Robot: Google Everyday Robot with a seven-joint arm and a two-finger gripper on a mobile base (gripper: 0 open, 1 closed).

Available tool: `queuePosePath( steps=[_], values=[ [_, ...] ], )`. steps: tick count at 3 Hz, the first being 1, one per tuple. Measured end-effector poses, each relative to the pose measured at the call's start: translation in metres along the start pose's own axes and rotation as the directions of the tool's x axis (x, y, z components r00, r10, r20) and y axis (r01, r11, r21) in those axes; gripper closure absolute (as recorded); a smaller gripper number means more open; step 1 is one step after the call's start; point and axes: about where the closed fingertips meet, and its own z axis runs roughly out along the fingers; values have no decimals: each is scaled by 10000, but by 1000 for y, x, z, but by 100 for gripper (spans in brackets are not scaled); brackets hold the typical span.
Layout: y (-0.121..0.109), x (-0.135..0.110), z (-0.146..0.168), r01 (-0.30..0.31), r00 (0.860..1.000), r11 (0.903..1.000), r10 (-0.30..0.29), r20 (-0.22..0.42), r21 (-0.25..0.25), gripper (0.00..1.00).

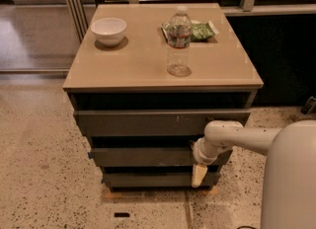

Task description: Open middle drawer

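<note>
Three drawer fronts stack under the front edge of the bench [138, 65], and the middle drawer [143, 157] (the one with a blue bit at its left end) sits between the scratched top drawer [158, 123] and the short bottom drawer [148, 179]. It looks shut or nearly so: its front lies in step with the other two, and no open tray shows behind it. The gripper [199, 174] is at the right end of that front, below the front right corner of the bench, hanging down across the bottom drawer. It is open and has hold of nothing. By my reading the approach is made, while a sure catch on the front and the whole pull outward are left to do.
</note>
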Motion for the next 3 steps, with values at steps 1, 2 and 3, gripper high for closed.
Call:
queuePosePath(
  steps=[1,2,3],
  values=[
    [0,0,0,0,10000,10000,0,0,-4,0],
    [3,-3,0,-49,10000,9994,50,20,-351,0],
    [10,-7,-3,-131,9999,9967,129,-35,-801,0]
  ],
)
